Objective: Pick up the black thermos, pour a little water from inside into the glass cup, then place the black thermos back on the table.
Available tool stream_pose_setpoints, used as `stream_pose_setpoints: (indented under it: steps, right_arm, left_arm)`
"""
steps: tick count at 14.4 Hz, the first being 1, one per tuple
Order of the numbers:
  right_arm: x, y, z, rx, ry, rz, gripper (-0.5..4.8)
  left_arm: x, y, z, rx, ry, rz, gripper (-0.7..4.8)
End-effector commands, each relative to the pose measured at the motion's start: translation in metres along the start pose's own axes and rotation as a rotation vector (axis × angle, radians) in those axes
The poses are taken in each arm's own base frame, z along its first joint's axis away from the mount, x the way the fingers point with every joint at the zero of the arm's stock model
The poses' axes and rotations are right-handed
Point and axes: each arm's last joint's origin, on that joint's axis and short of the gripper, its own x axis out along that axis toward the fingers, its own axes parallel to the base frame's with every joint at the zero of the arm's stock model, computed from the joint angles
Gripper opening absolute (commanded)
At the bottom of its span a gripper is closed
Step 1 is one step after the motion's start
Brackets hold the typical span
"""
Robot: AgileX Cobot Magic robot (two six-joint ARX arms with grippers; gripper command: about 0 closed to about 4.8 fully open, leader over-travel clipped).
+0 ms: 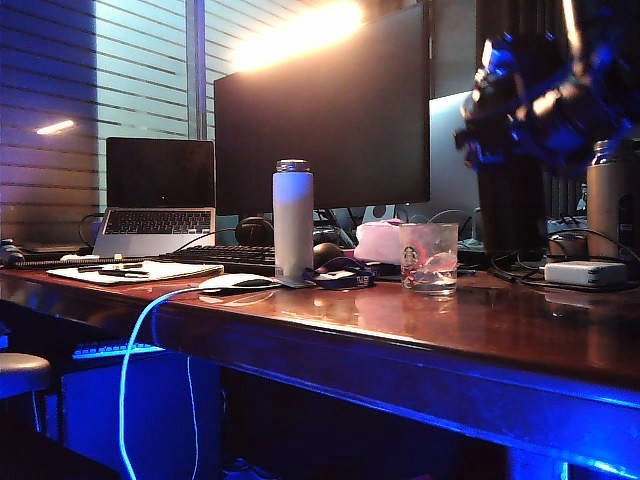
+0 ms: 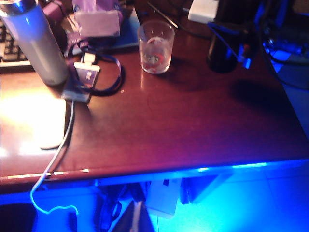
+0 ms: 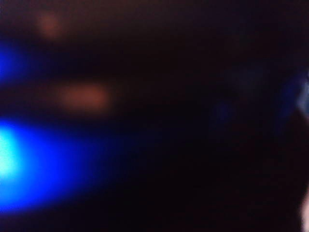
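The counter (image 1: 400, 345) fills the foreground of the exterior view, its thick front edge lit blue from beneath, with a pale cable (image 1: 128, 360) hanging over the edge. The right end effector (image 1: 530, 100) is a blurred, blue-lit mass high at the far right; the blur hides its fingers, so I cannot tell how far apart or together they are. Straight below it, in its grip, hangs a tall dark shape, the black thermos (image 1: 510, 205), hard to separate from the shadow behind. The glass cup (image 1: 429, 257) stands on the counter lower than the end effector and to its side, toward the white bottle (image 1: 293, 218). A steel flask (image 1: 610, 195) and a white charger block (image 1: 585, 272) sit below the end effector on its other side. A monitor (image 1: 320, 110) and a laptop (image 1: 160, 195) stand at the back.

The left wrist view looks down on the counter from above its front edge. The thermos (image 2: 221, 50) is held upright above the wood with the cup (image 2: 155, 46) near it and apart from it; the white bottle (image 2: 36, 46) is well off beyond the cup. The left end effector shows only its tip, at the bottom edge of this view.

The right wrist view gives only darkness and blue smears — nothing can be made out.
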Motion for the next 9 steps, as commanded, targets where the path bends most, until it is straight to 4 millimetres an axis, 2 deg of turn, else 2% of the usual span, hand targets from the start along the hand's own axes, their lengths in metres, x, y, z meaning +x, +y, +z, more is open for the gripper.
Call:
stream_pose_setpoints:
  steps: [1, 8, 9]
  right_arm:
    - [-0.006, 0.0, -0.005, 0.015, -0.047, 0.015, 0.31]
    - [0.008, 0.005, -0.042, 0.011, 0.063, 0.057, 0.68]
    - [0.009, 0.005, -0.043, 0.012, 0.059, 0.074, 1.49]
  left_arm:
    - [-0.002, -0.001, 0.002, 0.005, -0.012, -0.003, -0.03]
    - [-0.002, -0.001, 0.002, 0.005, -0.013, -0.003, -0.03]
    - [-0.002, -0.001, 0.002, 0.006, -0.013, -0.004, -0.03]
